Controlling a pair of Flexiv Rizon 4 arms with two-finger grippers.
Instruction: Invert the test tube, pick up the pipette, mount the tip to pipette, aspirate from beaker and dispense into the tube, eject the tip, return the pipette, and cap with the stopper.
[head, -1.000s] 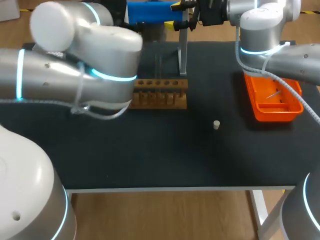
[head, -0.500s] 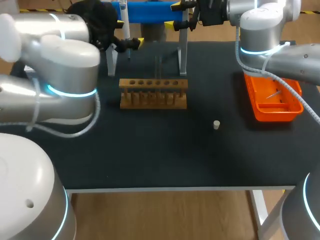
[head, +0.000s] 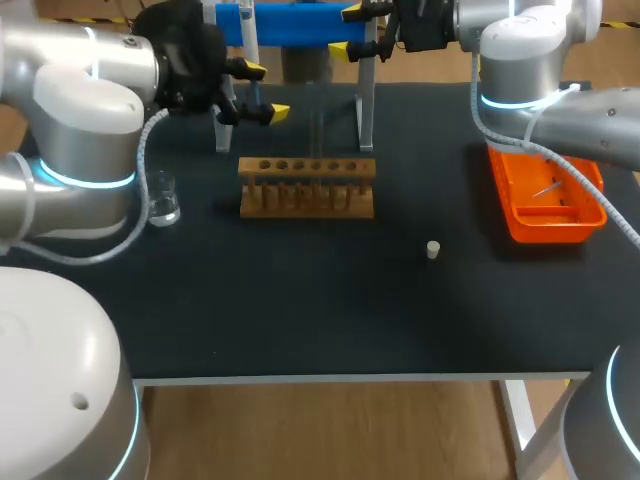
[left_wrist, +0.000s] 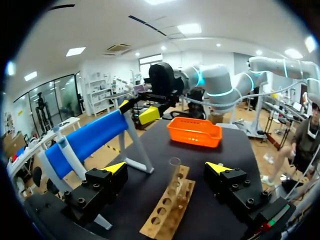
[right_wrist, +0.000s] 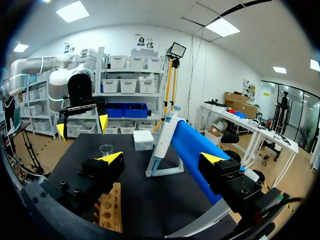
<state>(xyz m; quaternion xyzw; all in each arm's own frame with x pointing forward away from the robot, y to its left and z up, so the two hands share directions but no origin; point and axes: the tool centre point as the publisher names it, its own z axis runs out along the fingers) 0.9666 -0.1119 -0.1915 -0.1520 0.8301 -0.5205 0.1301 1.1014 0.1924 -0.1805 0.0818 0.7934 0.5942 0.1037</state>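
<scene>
In the head view you have one wooden rack (head: 307, 186), a blocky two-tier piece with six round holes in a row, lying crosswise on the black matte table (head: 300, 300). One small pale cylindrical stopper (head: 433, 249) stands alone nearer you, well apart from the rack. One clear glass beaker (head: 163, 198) sits beside the left arm, and one orange plastic tray (head: 545, 215) is at the right. The left gripper (head: 265, 92) hangs behind the rack with its fingers spread wide. The right gripper (head: 350, 32) is up by the blue stand (head: 290, 22), also spread and holding nothing. From the left wrist, the one glass test tube (left_wrist: 174, 175) stands upright in the rack (left_wrist: 165, 215), long axis vertical, what looks like an open rim uppermost. It stands beyond the wide fingers of the left gripper (left_wrist: 166, 168), touched by neither. From the right wrist, the right gripper (right_wrist: 161, 158) is wide open, and one white-and-blue pipette (right_wrist: 162, 137) leans on the stand ahead of it, narrow end down.
</scene>
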